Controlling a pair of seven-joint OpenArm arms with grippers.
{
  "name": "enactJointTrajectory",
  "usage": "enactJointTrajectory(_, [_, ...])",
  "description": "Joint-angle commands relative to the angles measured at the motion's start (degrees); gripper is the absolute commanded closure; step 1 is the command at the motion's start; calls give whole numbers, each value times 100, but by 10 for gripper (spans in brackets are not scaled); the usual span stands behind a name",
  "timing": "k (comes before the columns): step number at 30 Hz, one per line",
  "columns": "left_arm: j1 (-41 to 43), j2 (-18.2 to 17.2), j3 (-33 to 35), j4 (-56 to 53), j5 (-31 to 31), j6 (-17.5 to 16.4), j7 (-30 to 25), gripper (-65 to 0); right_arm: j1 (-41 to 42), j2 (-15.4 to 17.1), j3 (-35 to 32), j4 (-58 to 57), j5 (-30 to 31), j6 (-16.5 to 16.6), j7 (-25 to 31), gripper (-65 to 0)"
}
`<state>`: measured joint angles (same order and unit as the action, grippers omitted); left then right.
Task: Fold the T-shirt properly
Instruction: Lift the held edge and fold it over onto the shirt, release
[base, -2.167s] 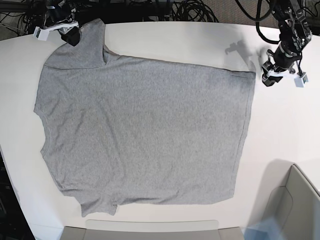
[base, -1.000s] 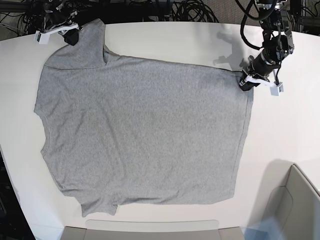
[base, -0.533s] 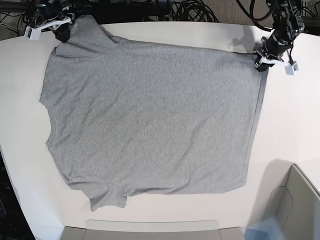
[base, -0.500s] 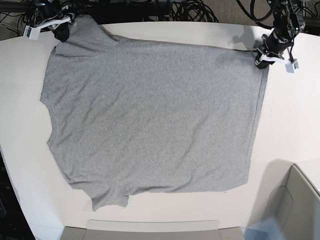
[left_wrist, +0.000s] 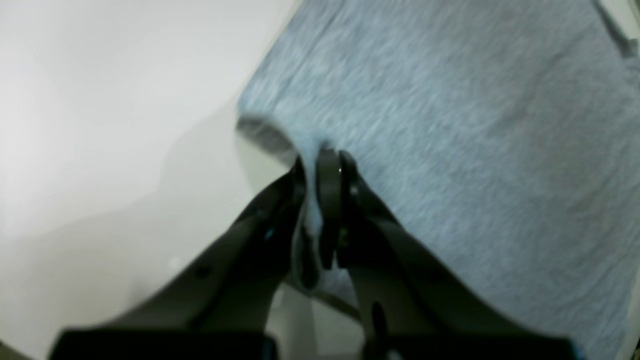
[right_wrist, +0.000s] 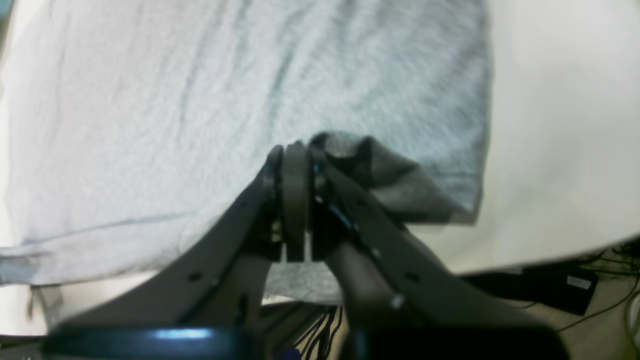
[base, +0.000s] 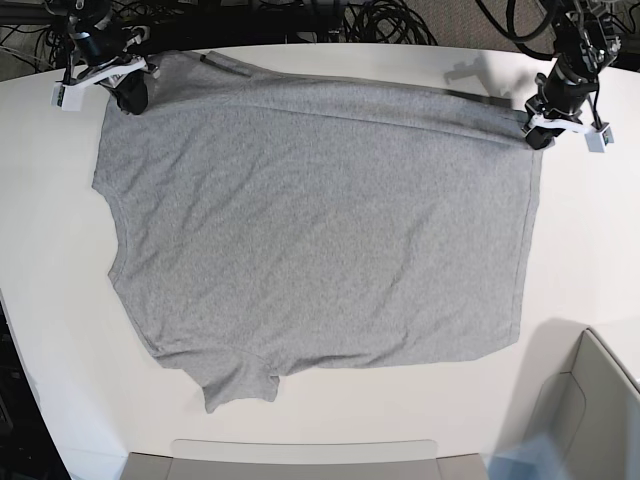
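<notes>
Big white desk (base: 590, 250) with a round edge. Black cables (base: 380, 20) tangled behind, far side. Grey bin (base: 585, 410) near right.

Even, bright overhead light fills the base view, sharp throughout, with soft shadows on the glossy white table (base: 330, 70). Both wrist views are soft and smeared; the heather-grey cotton T-shirt (left_wrist: 450, 125) blurs, and the near black gripper fingers (right_wrist: 295, 200) sit out of focus.
</notes>
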<state>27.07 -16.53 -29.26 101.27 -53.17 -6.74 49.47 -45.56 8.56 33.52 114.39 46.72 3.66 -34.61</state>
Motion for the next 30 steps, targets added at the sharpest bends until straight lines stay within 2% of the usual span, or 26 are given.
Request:
enactJointTrajectory(1, [23,-74,-59,92,-42,-16,-81,0,15,116,11,100,-79,51,28,0])
enactJointTrajectory(4, [-118,-83,-50,92,-33,-16,-81,0,270,116,2,100,-386,51,-16,0])
enactJointTrajectory(11, [-514,-83,-6,57,-24,-7,-64,0,604,265,2,100,-457,51,-16,0])
enactJointTrajectory(17, [-1340,-74,-6,-470,-15,-7,622,0,1088,494,-95,56,-465,51,-25,0])
enactJointTrajectory(19, [-1569,-83,-6,-699,-15,-7,657,0,1255,520,-244,56,-720,51,-25,0])
enactJointTrajectory(25, [-1973,-92,2,-1050,-15,-7,666,0,1932,476,-886,-41,-2118,51,-25,0])
enactJointTrajectory(30, [-2325,-109,2,-1604,-15,-7,666,0,2407,476,-1000,-331,-2241,51,-25,0])
